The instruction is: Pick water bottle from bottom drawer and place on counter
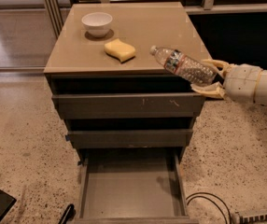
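Observation:
My gripper (211, 77) reaches in from the right and is shut on the base of the water bottle (182, 65). The clear bottle lies tilted, its white cap pointing up and left over the front right edge of the tan counter (157, 31). It hangs in the air above the counter's rim and does not rest on it. The bottom drawer (131, 185) is pulled open below, and its flat grey floor holds nothing.
A white bowl (97, 23) and a yellow sponge (120, 50) sit on the counter's left half. Two shallower drawers (129, 105) stand slightly ajar. A black cable (208, 202) lies on the speckled floor at the lower right, and dark objects lie at the lower left.

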### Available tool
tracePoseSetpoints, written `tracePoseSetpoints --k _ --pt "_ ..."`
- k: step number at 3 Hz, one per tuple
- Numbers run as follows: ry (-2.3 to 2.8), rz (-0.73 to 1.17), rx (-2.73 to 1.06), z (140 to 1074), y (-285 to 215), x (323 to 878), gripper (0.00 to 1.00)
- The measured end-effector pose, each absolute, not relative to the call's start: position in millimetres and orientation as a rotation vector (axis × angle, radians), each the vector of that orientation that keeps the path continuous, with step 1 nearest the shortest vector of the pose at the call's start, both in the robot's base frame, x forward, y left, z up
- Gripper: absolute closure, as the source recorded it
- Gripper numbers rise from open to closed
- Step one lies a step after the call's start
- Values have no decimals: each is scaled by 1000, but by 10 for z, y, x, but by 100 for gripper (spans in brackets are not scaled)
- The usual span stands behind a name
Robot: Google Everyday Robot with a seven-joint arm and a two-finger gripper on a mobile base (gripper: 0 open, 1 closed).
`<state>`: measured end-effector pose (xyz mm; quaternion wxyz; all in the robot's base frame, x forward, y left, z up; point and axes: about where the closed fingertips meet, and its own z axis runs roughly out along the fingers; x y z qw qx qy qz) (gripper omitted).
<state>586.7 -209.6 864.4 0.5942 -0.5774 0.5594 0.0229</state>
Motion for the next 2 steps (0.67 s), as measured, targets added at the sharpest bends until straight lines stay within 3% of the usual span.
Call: tracePoseSetpoints --k 2 --pt "1407 149 -1077 8821 -2221 6594 100"
